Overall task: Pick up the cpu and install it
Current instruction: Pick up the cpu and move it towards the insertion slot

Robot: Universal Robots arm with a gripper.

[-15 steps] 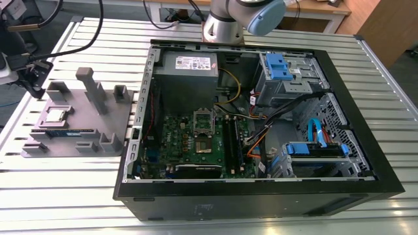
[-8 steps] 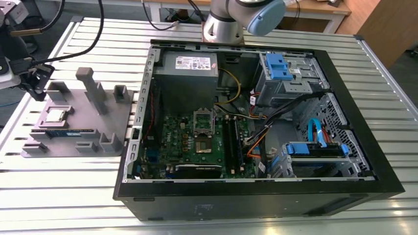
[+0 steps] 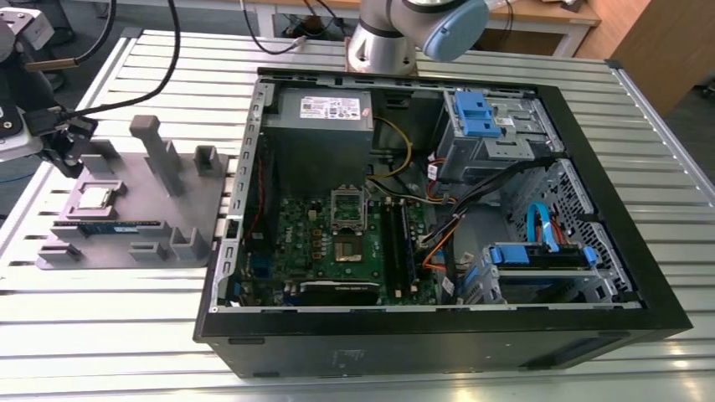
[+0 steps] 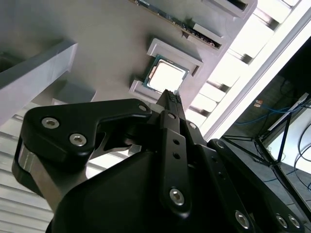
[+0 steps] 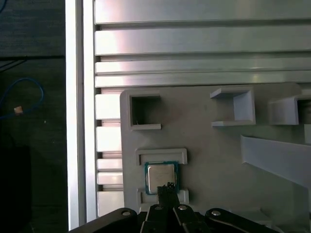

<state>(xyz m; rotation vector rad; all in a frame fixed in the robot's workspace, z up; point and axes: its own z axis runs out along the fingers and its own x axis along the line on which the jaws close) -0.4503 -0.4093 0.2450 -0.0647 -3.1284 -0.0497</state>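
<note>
Silver square cpu (image 5: 161, 176), teal rim, grey tray (image 5: 209, 160)

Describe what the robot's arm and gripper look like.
The arm is a silver-grey tube with a light-blue joint cap. The gripper is black: angular links dotted with silver screw heads, narrowing to slim fingers.

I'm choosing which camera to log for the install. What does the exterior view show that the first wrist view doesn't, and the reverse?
Exterior view: the open computer case with its motherboard, and the memory stick standing on edge on the grey tray. First wrist view: a blue cable on the dark floor beyond the table edge. Both: the cpu seated in its recess on the grey tray, with the gripper close over its edge.
</note>
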